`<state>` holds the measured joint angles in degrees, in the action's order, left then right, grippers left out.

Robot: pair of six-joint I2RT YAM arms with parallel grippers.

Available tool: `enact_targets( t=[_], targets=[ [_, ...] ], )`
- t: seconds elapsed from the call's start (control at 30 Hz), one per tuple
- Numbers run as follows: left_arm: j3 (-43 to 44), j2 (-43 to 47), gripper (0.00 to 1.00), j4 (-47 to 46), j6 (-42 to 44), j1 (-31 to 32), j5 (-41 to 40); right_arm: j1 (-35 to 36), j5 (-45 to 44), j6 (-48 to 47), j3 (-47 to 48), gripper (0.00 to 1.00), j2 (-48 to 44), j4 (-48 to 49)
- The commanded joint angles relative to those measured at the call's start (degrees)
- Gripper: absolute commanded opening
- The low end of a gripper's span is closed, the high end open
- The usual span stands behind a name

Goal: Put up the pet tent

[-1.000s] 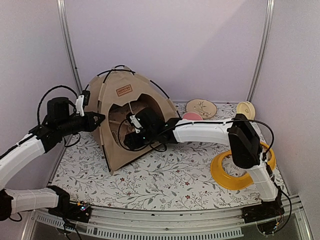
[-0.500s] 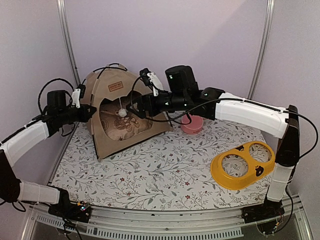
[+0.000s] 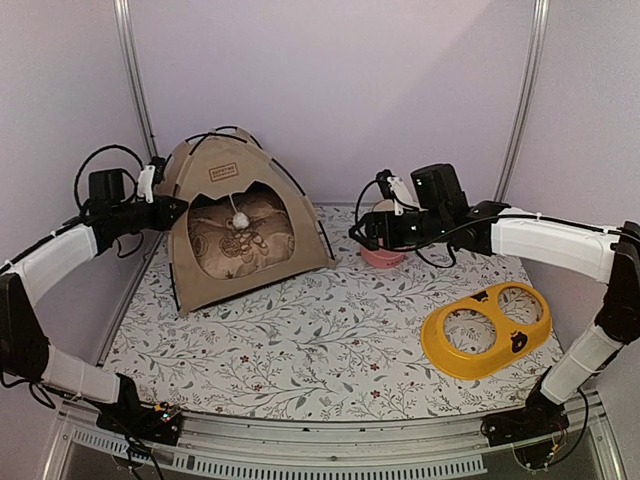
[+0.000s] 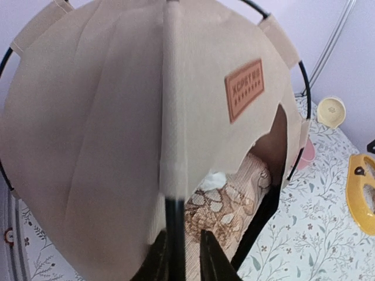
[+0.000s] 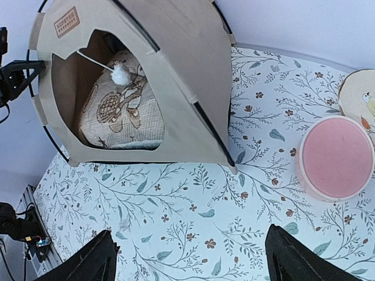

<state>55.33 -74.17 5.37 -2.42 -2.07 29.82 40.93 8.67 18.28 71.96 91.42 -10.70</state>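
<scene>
Tan fabric tent (image 3: 215, 205) stands upright at the back left corner of the table (image 3: 330, 350). Left gripper (image 4: 181, 246) flanks 1 black pole (image 4: 174, 216); I cannot tell whether it pinches. Right gripper (image 5: 190, 246) hangs wide apart, empty.

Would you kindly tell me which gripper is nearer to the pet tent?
Left. The left gripper is beside the pet tent, on its left, fingers flanking a black pole. The right gripper hangs open off to the tent's right, by the pink bowl.
</scene>
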Motion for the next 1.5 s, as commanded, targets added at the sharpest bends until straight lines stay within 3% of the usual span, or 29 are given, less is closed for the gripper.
enact_targets(
  t=[0.0, 0.2, 0.33, 0.43, 0.67, 0.9, 1.13, 1.47],
  targets=[
    [2.00, 2.11, 0.23, -2.11, 0.37, -0.36, -0.52, -1.03, -2.62, 1.56, -3.35, 0.90, -5.05, 1.65],
    [1.06, 7.57, 0.63, -1.92, -1.38, 1.37, -3.34, -3.80, -4.27, 2.52, -7.43, 0.90, -6.76, 0.62],
    [0.40, 12.18, 0.98, -1.09, -2.59, 2.89, -5.63, -4.55, -6.10, 3.20, -8.91, 0.91, -8.30, -0.90],
    [0.08, 15.31, 1.00, -0.19, -3.92, 3.76, -7.43, -4.70, -6.94, 3.66, -9.55, 1.00, -9.24, -2.27],
    [-1.12, 21.14, 0.99, 0.86, -8.21, 9.09, -6.54, -4.69, -9.76, 6.42, -12.15, 0.99, -13.15, -8.21],
    [-4.62, 22.49, 0.99, -1.46, -12.87, 24.27, -11.17, -4.75, -11.33, 14.13, -19.20, 0.99, -19.38, -18.13],
    [-6.81, 17.20, 0.99, -7.92, -17.44, 35.52, -15.26, -4.71, -13.57, 22.52, -29.20, 0.99, -24.20, -24.07],
    [-3.56, 13.80, 0.99, -7.52, -17.18, 37.67, -16.56, -4.37, -7.59, 24.43, -35.27, 0.99, -18.96, -15.72]
  ],
)
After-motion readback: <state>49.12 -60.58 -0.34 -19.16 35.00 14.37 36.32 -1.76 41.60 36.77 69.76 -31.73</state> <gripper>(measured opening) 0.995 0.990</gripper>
